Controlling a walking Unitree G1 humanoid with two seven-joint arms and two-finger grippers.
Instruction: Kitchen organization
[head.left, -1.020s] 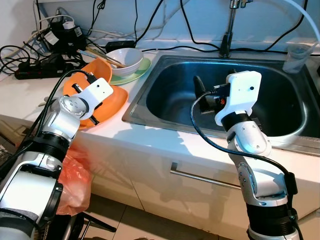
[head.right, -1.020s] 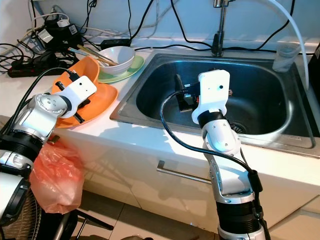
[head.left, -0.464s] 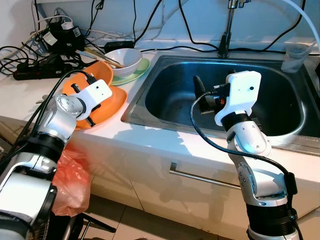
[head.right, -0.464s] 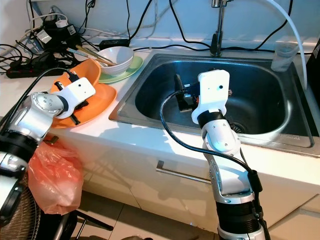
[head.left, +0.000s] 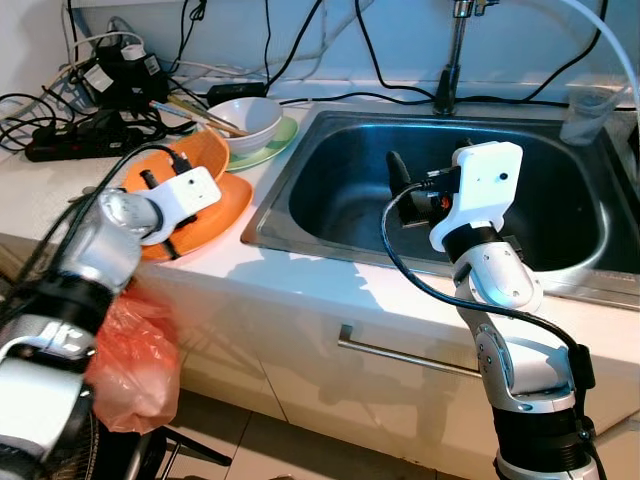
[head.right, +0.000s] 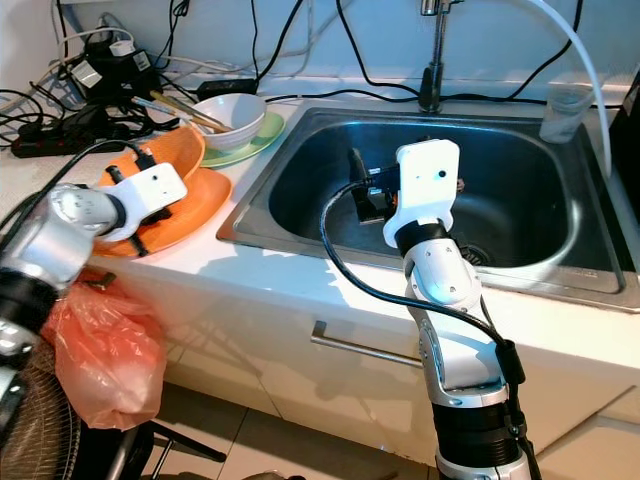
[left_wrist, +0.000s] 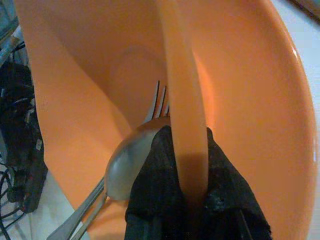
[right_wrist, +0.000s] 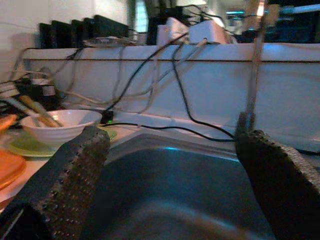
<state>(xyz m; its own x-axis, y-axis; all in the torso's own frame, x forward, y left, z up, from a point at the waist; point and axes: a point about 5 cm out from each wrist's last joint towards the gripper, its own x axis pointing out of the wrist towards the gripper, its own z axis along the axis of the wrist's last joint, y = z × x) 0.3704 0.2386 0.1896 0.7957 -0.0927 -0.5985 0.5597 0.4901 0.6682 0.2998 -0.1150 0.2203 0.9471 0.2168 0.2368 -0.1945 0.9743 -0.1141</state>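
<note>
My left claw (left_wrist: 192, 200) pinches the smooth rim of a round orange plastic bowl (head.left: 205, 152) on the white table (head.left: 300, 285). My right claw (right_wrist: 170, 175) hangs spread wide over the shiny metal sink (head.left: 570, 270).

A white counter (head.left: 330, 290) is seen with a steel sink (head.left: 560, 180) set into it and a tap (head.left: 452, 60) at the far rim. Black cables (head.left: 60, 110) are piled far left against a white wall (head.left: 300, 30). A drawer handle (head.left: 410, 358) is mounted below; the floor (head.left: 270, 450) is tiled.
</note>
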